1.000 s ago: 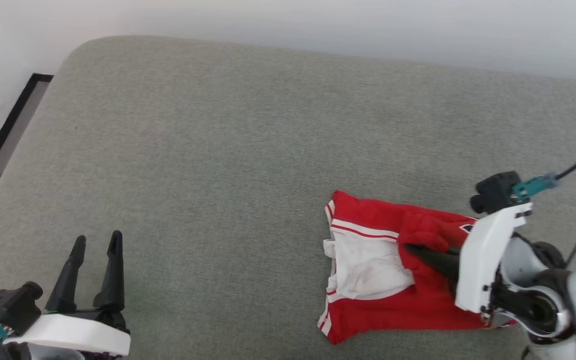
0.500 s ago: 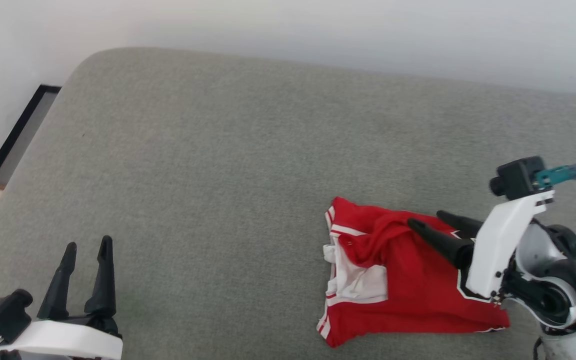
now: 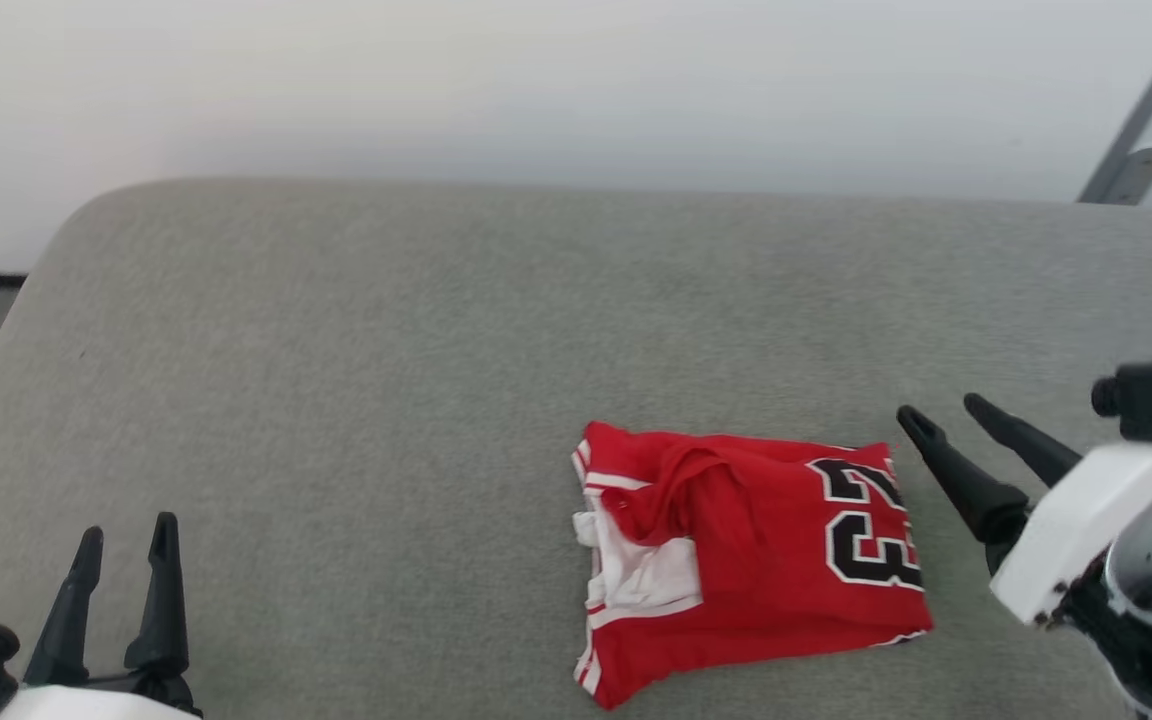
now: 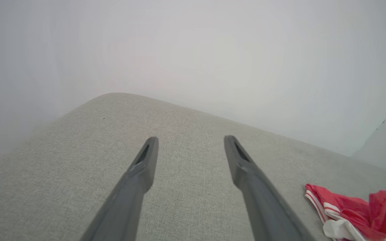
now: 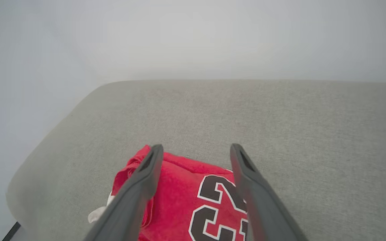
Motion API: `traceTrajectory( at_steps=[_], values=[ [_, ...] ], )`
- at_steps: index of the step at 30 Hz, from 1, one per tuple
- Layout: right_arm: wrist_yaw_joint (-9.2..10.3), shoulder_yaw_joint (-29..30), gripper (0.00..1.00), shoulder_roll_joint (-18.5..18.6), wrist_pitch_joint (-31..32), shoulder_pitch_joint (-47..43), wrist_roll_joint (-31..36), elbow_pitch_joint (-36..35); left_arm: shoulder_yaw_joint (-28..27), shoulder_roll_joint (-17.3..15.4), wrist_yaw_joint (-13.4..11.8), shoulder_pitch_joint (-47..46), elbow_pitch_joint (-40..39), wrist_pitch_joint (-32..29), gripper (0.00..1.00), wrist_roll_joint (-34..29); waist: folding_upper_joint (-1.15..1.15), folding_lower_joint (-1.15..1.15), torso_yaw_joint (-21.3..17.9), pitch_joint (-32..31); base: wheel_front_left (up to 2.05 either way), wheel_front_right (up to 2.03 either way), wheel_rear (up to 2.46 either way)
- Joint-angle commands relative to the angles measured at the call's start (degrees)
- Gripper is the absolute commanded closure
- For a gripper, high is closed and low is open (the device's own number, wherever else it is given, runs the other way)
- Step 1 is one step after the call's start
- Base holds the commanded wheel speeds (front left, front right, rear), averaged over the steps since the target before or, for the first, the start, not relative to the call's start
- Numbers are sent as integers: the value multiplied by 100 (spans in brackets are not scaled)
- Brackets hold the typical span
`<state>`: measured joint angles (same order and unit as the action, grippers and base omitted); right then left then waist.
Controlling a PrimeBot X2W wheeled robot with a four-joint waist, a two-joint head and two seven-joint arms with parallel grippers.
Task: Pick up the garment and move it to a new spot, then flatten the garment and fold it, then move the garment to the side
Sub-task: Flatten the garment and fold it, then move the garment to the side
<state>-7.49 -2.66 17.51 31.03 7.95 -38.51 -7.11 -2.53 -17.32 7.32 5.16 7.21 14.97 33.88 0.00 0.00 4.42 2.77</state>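
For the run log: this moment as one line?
garment: folded, on grey cushion | left gripper: open, empty | right gripper: open, empty, beside garment

- One garment (image 3: 751, 560), a folded red bundle lying right of the middle, on the near part of the cushion.
- Two black digits (image 3: 868, 522), a 2 and a 3, on the garment's right part.
- One white sleeve patch (image 3: 651, 575) at the garment's left end.
- Two grippers: the left gripper (image 3: 128, 528) at the near left corner, and the right gripper (image 3: 940, 406) at the right, just beside the garment.
- Four dark fingers (image 3: 956, 480) in all, two on each gripper.
- One grey cushion (image 3: 386, 380).
- One slanted metal bar (image 3: 1131, 130) at the far right corner.
- One pale wall (image 3: 536, 80) along the far side.
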Motion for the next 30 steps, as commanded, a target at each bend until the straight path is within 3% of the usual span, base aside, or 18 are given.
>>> traceTrajectory(
  at_steps=[1, 9, 20, 30],
  values=[
    [0, -33, 0, 34, -268, -116, 87, 36, -49, 1, 20, 115, -25, 27, 0, -107, 0, 0, -161, -141, 0, 0, 0],
    [0, -258, 0, 356, -1933, -372, 710, 497, -242, 69, 21, 368, -166, 28, 0, -319, 0, 0, -455, -326, 0, 0, 0],
    [0, -450, 0, 492, -3912, -532, 1379, 1467, -366, 103, 21, 607, -277, 27, 0, -605, 0, 0, -590, -458, 0, 0, 0],
    [0, -306, 0, 367, -4607, -719, 1664, 2209, -203, 29, 21, 813, -196, 27, 0, -792, 0, 0, -567, -574, 0, 0, 0]
  ],
)
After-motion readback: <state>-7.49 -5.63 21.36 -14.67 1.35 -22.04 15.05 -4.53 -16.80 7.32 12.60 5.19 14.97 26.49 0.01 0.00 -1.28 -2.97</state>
